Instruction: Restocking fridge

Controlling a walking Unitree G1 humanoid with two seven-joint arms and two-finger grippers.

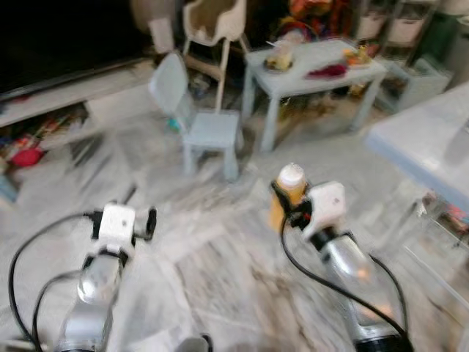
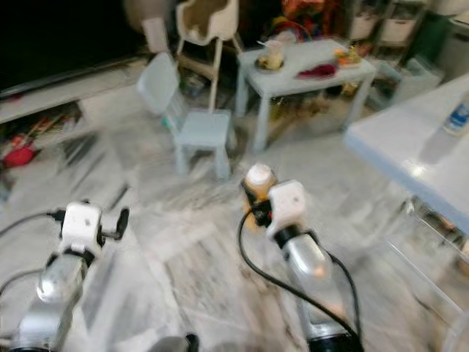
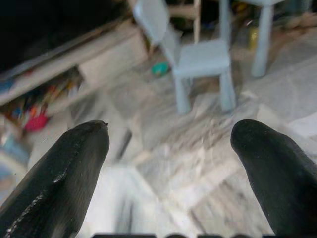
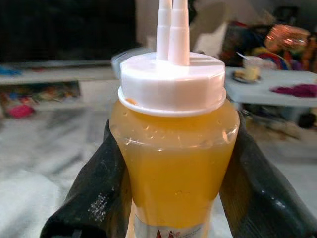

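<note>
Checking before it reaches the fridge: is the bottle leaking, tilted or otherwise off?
Nothing stands out. The clear squeeze bottle of orange liquid sits upright in the right end effector, white cap on, no drips visible.

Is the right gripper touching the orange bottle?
Touching. In the right wrist view both black fingers press against the sides of the orange bottle, right gripper clamped around it.

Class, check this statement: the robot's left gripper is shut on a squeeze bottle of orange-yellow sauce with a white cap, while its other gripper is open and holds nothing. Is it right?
Not quite: the arm is wrong. The right gripper is the one shut on the squeeze bottle, as the right wrist view shows, with a black finger on each side of it. The left gripper is open and holds nothing.
</note>
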